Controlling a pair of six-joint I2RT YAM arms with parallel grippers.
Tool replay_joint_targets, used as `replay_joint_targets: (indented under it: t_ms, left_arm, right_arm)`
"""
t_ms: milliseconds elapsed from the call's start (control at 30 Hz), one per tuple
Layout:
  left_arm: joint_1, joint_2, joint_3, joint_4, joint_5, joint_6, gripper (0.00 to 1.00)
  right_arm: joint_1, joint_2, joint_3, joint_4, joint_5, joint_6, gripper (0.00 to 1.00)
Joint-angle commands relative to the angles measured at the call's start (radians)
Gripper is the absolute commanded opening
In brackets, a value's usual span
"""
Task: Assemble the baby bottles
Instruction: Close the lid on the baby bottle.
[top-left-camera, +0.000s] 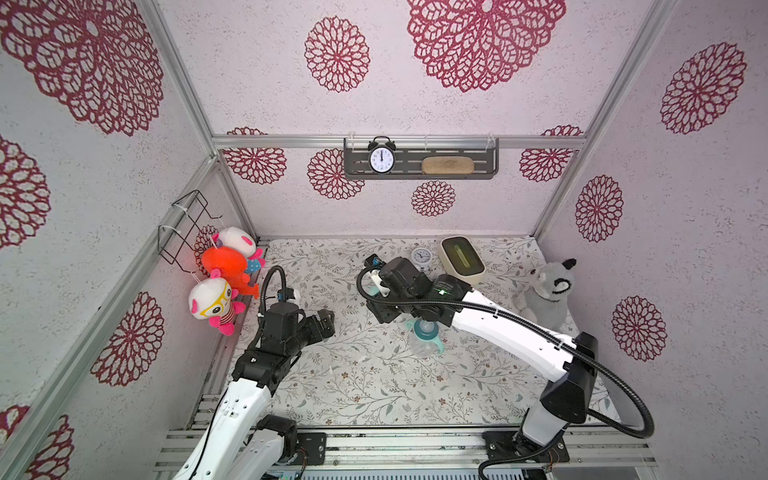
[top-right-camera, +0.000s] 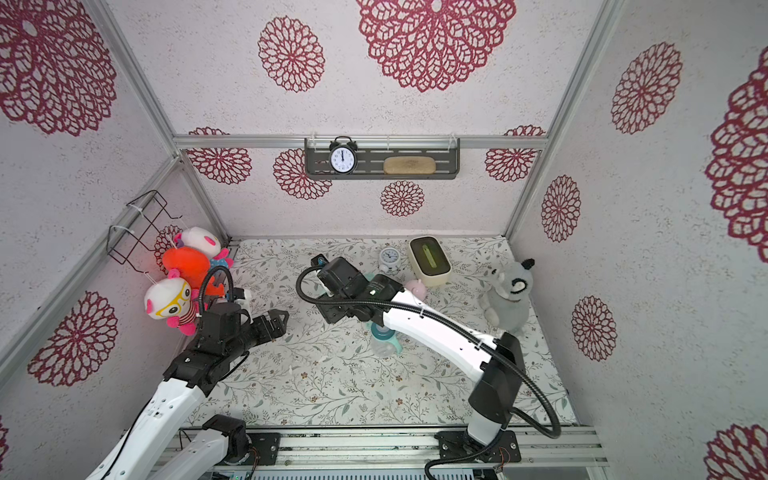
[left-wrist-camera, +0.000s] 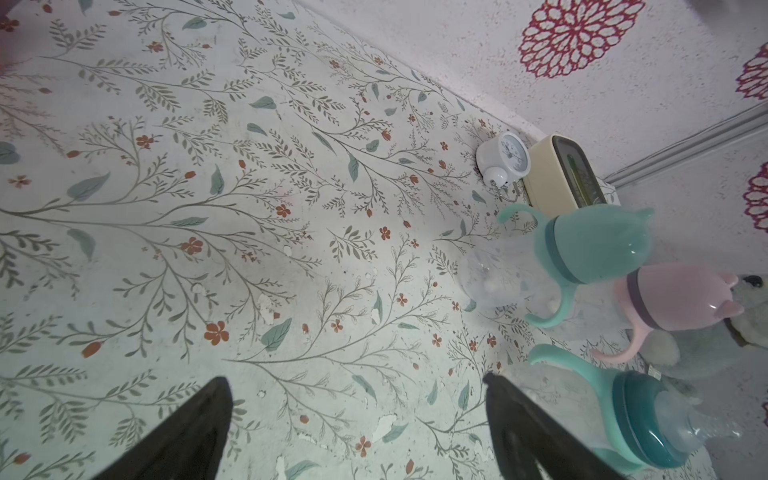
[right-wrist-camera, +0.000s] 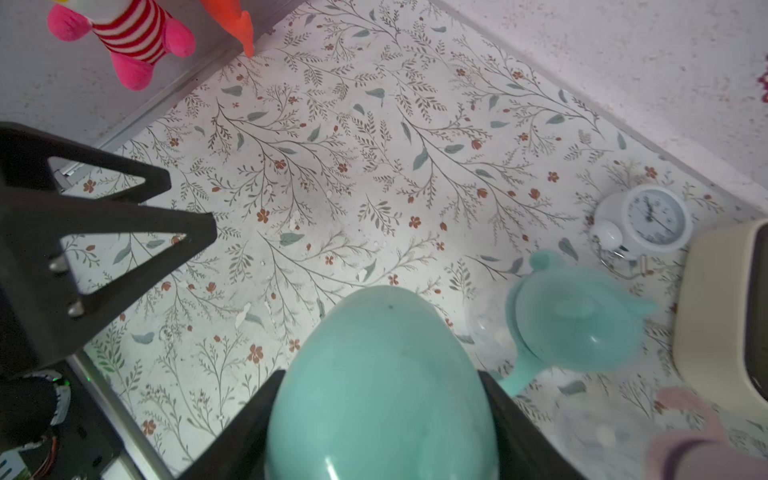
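fingers (right-wrist-camera: 245, 424) of right gripper (right-wrist-camera: 381, 376), right wrist view: clamped on mint dome cap (right-wrist-camera: 374, 332); capped mint bottle (right-wrist-camera: 573, 320) just beside white clock (right-wrist-camera: 648, 220).
left wrist view: left gripper (left-wrist-camera: 355, 376) fingers apart, empty; pink bottle (left-wrist-camera: 681, 297) capped; uncapped mint bottle (left-wrist-camera: 648, 415) farthest from clock.
top view: you've two done, likely; last cap left. right gripper between clock and left gripper; cream box (top-left-camera: 461, 257) just beside clock, mind it.

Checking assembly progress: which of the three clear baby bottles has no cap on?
The mint-handled clear bottle whose teal nipple collar is bare; the other mint bottle and the pink bottle wear eared dome caps.
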Motion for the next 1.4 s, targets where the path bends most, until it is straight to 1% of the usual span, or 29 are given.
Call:
replay_joint_targets:
  t_ms: [0, 133, 200, 400, 833, 1033, 1367]
  left_arm:
    - [-0.046, 0.027, -0.011, 0.099, 0.032, 0.028, 0.98]
    - [-0.124, 0.070, -0.004, 0.148, 0.019, 0.054, 0.98]
    - [-0.145, 0.083, 0.006, 0.151, 0.009, 0.057, 0.98]
    - [-0.155, 0.096, 0.010, 0.150, 0.013, 0.056, 0.98]
    - [-0.158, 0.099, 0.003, 0.153, 0.026, 0.055, 0.98]
    - [-0.159, 0.100, 0.002, 0.150, 0.026, 0.059, 0.98]
    - [-0.159, 0.110, 0.003, 0.153, 0.024, 0.063, 0.98]
  right_arm:
    - [-0.005, -0.088, -0.014, -0.158, 0.092, 0.014, 0.68]
    - [-0.036, -0.166, -0.085, -0.182, 0.085, 0.014, 0.68]
    - [-0.060, -0.201, -0.134, -0.171, 0.065, 0.012, 0.68]
    - [-0.122, -0.271, -0.270, -0.110, -0.013, -0.021, 0.68]
    - [-0.185, -0.281, -0.419, -0.002, -0.093, -0.041, 0.68]
    - [-0.217, -0.257, -0.436, 0.008, -0.123, -0.053, 0.68]
    - [-0.219, -0.224, -0.453, 0.017, -0.154, -0.048, 0.68]
